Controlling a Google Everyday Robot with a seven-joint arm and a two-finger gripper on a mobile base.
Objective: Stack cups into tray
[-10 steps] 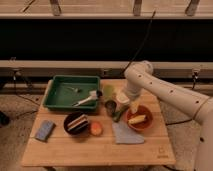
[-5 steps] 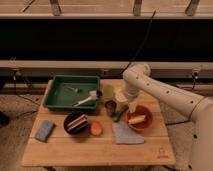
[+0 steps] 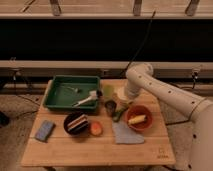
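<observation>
The dark-green tray (image 3: 51,96) stands at the back left of the wooden table, with a white utensil (image 3: 87,100) lying in it. Right of the tray are the pale green cup (image 3: 106,91) and, in front of it, the dark grey cup (image 3: 110,106). My white arm reaches in from the right and bends down over the table behind the orange bowl. My gripper (image 3: 123,102) is just right of the grey cup, and is mostly hidden by my wrist.
An orange bowl (image 3: 138,118) with something yellow in it sits right of the cups, with a green item (image 3: 118,114) beside it. A black bowl of cake (image 3: 76,122), an orange fruit (image 3: 95,129), a grey cloth (image 3: 126,134) and a blue sponge (image 3: 44,130) lie in front.
My arm has shifted slightly left and lower beside the cups. The cups and other objects have not visibly moved.
</observation>
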